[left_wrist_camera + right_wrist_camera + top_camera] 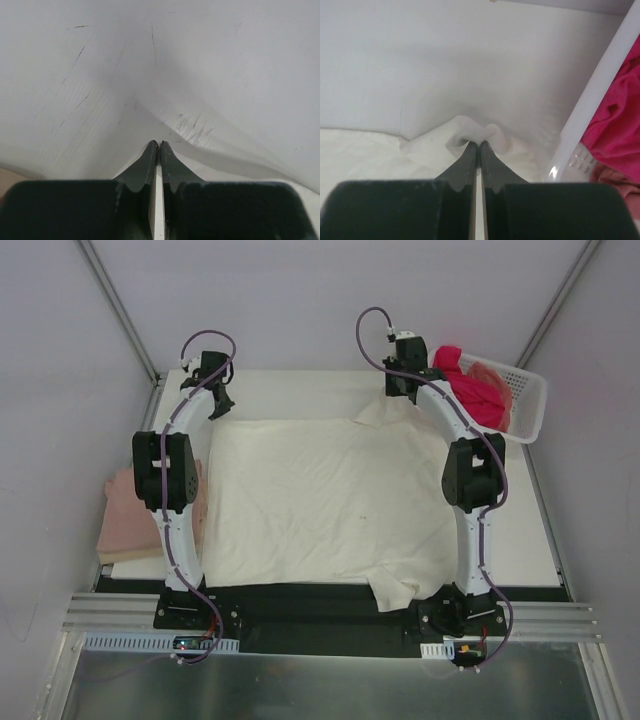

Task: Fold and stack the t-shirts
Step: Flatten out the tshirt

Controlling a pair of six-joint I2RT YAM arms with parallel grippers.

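The cream-white t-shirt [320, 500] lies spread flat on the white table, with one sleeve hanging over the near edge. My left gripper [217, 405] is at its far left corner, and in the left wrist view [159, 144] it is shut with pale cloth between the fingers. My right gripper [398, 390] is at the far right sleeve, and in the right wrist view [480, 143] it is shut on a puckered bunch of the shirt [470, 127]. The dusty pink folded t-shirt [125, 520] lies at the table's left edge, beside the left arm.
A white lattice basket [530, 405] stands at the back right, close to my right gripper, and it also shows in the right wrist view [590, 115]. It holds a magenta shirt [475, 390] and a peach one [497, 375]. Grey walls enclose the table.
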